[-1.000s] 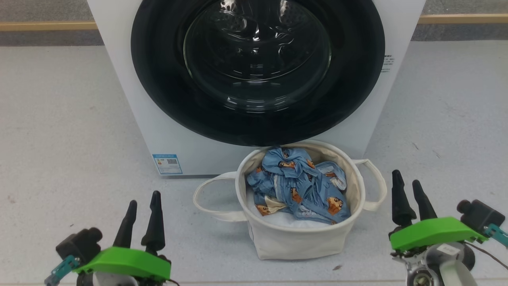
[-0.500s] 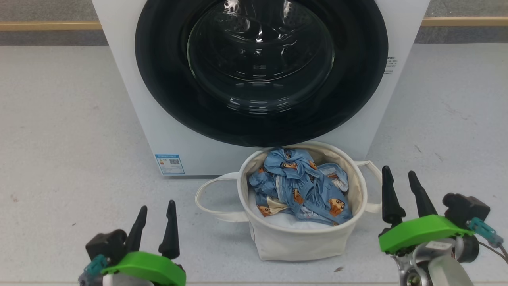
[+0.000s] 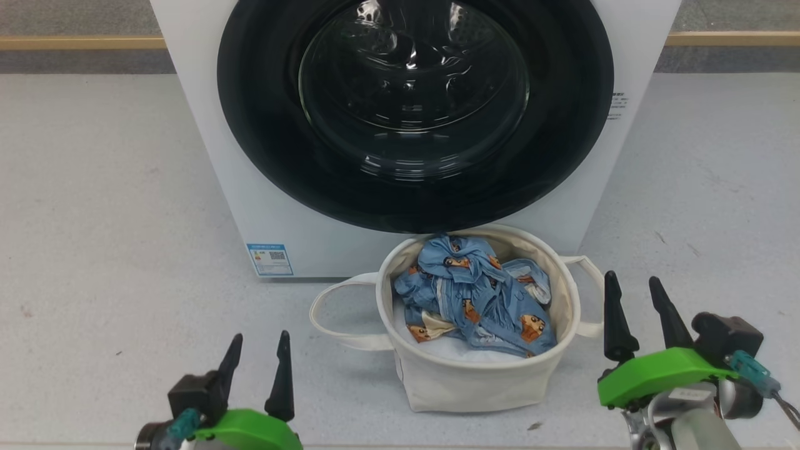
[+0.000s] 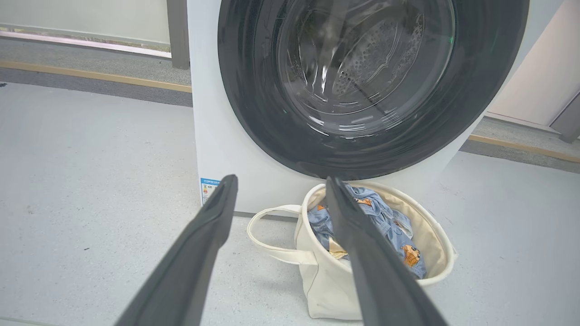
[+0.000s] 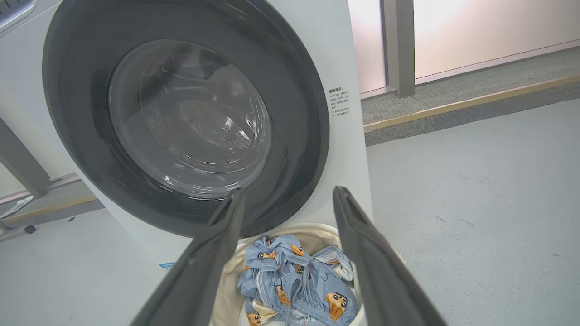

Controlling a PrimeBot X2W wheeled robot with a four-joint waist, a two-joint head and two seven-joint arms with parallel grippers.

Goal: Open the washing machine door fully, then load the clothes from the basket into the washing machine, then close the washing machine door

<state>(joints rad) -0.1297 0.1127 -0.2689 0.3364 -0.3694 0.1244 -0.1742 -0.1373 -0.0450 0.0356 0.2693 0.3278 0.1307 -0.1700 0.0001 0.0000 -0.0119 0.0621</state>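
The white washing machine (image 3: 250, 200) stands ahead with its round black-rimmed door (image 3: 415, 112) shut, glass centre bulging. Right below the door sits the cream basket (image 3: 481, 375), holding light blue clothes (image 3: 478, 297) printed with orange-brown bears. My left gripper (image 3: 261, 340) is open at the lower left, on the floor side of the basket's left handle. At the lower right my right gripper (image 3: 632, 281) stands open beside the basket's right handle. Neither touches anything. The left wrist view has the door (image 4: 371, 81) and basket (image 4: 435, 240) beyond open fingers (image 4: 204, 244); the right wrist view has the clothes (image 5: 294, 280) between its fingers (image 5: 371, 267).
Pale grey floor (image 3: 94, 219) spreads to both sides of the machine. A wooden strip (image 3: 75, 42) runs along the back wall. A blue label sticker (image 3: 270, 259) marks the machine's lower left front. A grey post (image 5: 398, 45) stands behind the machine on the right.
My left gripper has slid right and lower in the head view. The right gripper shifted slightly left. The camera has turned a little, so the machine sits a bit further right.
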